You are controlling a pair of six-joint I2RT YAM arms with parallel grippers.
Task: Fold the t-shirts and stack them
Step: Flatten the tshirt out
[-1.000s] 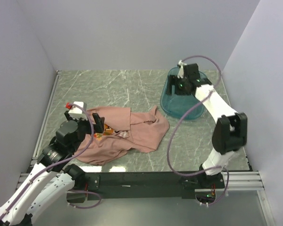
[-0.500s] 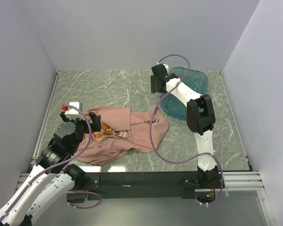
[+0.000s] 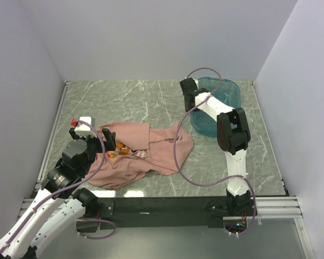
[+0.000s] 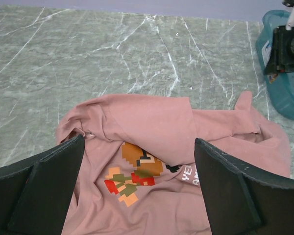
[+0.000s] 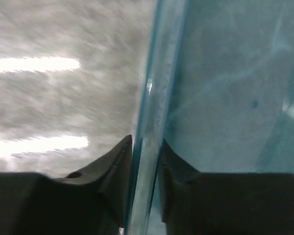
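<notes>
Stillness holds on the near side: the left gripper hangs over the near-left part of the t-shirt exactly as it did a second ago, jaws spread to their widest and holding nothing. The shirt lies crumpled and unfolded on the marble-patterned table, left of centre, its outline unchanged. The change is farther back. The right arm has swung from above the teal tub round to its left rim, and the right gripper has drawn its jaws in there. I judge that this arm is busy with the tub, perhaps to shift it, so folding has not begun. The left wrist view shows the pixel print face up and partly covered by a turned-over flap, which is mostly visible from above beside the arm. The right wrist view shows one finger on each side of the tub wall, pressed against it in a grip. From overhead that contact cannot be made out.
</notes>
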